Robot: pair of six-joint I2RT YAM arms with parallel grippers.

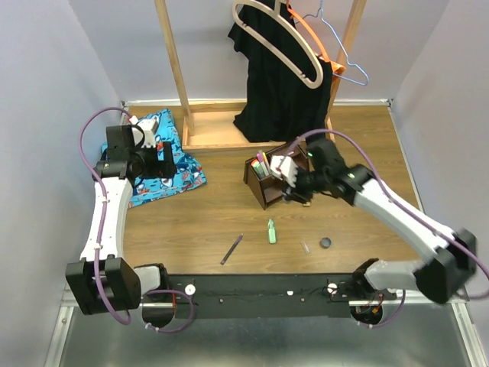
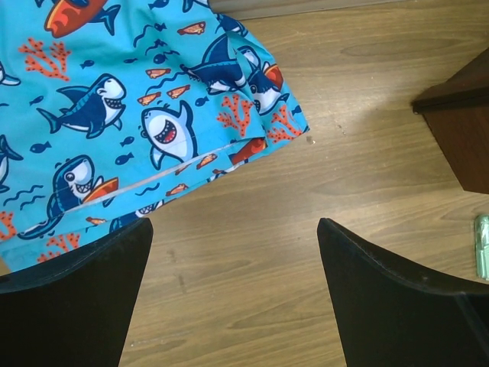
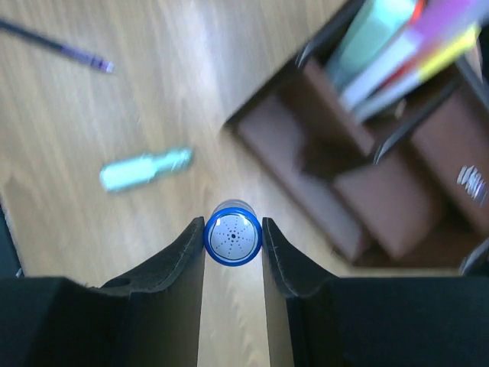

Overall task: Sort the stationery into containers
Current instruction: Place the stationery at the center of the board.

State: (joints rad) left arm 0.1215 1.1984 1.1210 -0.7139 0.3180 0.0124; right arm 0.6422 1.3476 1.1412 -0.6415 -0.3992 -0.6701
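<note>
My right gripper is shut on the small blue bottle, held above the table just beside the dark brown organizer; in the top view this gripper hangs at the organizer's right front. Several markers stand in the organizer's slots. A pale green marker, a thin purple pen and a dark round disc lie on the table in front. My left gripper is open and empty over bare wood by the blue cloth.
The blue shark-patterned cloth lies at the left under the left arm. A light wooden rack with a black garment and hangers stands at the back. A small clear item lies near the disc.
</note>
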